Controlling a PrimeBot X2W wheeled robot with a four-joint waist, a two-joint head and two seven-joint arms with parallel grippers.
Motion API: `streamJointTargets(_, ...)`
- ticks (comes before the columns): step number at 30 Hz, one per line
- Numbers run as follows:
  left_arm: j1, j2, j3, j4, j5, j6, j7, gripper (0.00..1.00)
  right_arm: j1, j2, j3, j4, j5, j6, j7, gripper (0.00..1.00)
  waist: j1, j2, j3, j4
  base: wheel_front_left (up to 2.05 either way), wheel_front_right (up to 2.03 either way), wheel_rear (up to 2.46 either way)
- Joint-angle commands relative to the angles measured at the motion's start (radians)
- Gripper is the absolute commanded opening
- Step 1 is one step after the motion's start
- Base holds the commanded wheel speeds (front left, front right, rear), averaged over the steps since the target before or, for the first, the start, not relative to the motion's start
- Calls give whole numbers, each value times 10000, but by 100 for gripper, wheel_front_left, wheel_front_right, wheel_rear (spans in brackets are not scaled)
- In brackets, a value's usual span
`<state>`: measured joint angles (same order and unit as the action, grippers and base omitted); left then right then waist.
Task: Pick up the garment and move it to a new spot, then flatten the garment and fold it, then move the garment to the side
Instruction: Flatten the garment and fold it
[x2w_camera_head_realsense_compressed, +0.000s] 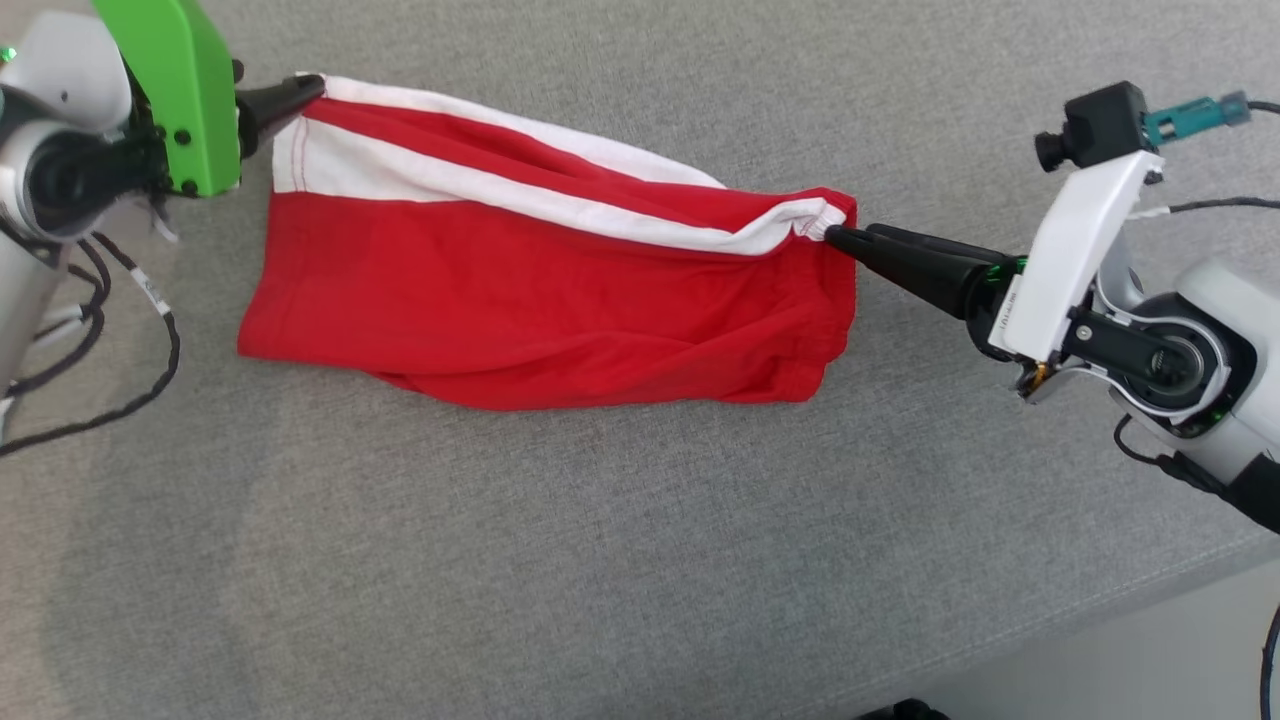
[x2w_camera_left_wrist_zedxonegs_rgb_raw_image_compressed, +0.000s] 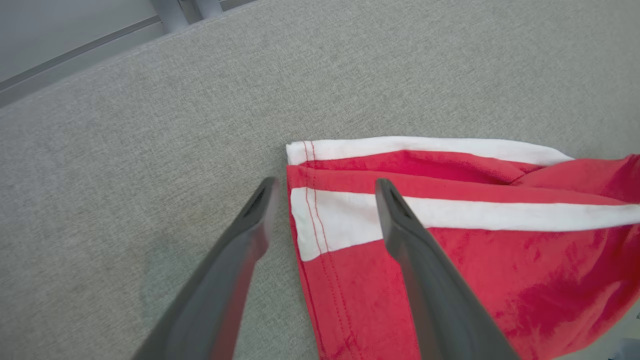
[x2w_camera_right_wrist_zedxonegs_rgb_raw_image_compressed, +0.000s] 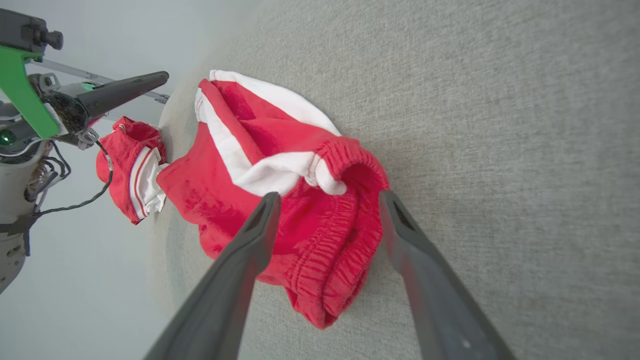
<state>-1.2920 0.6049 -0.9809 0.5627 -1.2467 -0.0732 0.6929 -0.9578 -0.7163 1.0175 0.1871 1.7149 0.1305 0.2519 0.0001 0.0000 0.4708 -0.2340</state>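
Both arms' jaws gape wide, gripping nothing: left gripper (x2w_camera_left_wrist_zedxonegs_rgb_raw_image_compressed: 326, 184) at the hem, right gripper (x2w_camera_right_wrist_zedxonegs_rgb_raw_image_compressed: 330, 196) at the waistband. Between them the red-and-white jersey shorts (x2w_camera_head_realsense_compressed: 540, 300) lie on the grey fabric tabletop (x2w_camera_head_realsense_compressed: 600, 560), long axis nine-to-three o'clock, neither arm nearer.

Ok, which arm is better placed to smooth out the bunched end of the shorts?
Right, likely: the right gripper, open, straddles the bunched waistband; the left gripper is at the flat hem.

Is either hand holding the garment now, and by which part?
Nothing is held. The left hand stands open at the garment's striped hem corner, the right hand open at its elastic waistband end; the garment lies on the grey surface.
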Motion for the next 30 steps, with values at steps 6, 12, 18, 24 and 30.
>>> streamJointTargets(6,1011,94,-97,95,121,-300,-939,100,927,-331,-444,-220,-210,4,-1376,100,-1,0,-1176,240,0,0,0)
streamJointTargets(12,1881,252,-212,-115,16,-418,-1484,100,1809,-595,-821,-423,-1107,4,-3472,100,-1,0,-1814,304,0,0,0)
streamJointTargets(18,2647,493,-323,-382,-204,-483,-1699,100,2842,-522,-1347,-298,-2544,4,-5104,100,-1,0,-2083,171,0,0,0)
streamJointTargets(24,2899,668,-304,-64,-268,-192,-1652,100,4103,636,-3756,-384,-4262,4,-5165,100,-1,0,-1797,-215,0,0,0)
streamJointTargets(30,3021,711,-226,668,-541,-233,-1400,100,5227,1772,-5563,-863,-5951,4,-5170,100,-1,0,-1337,-667,0,0,0)
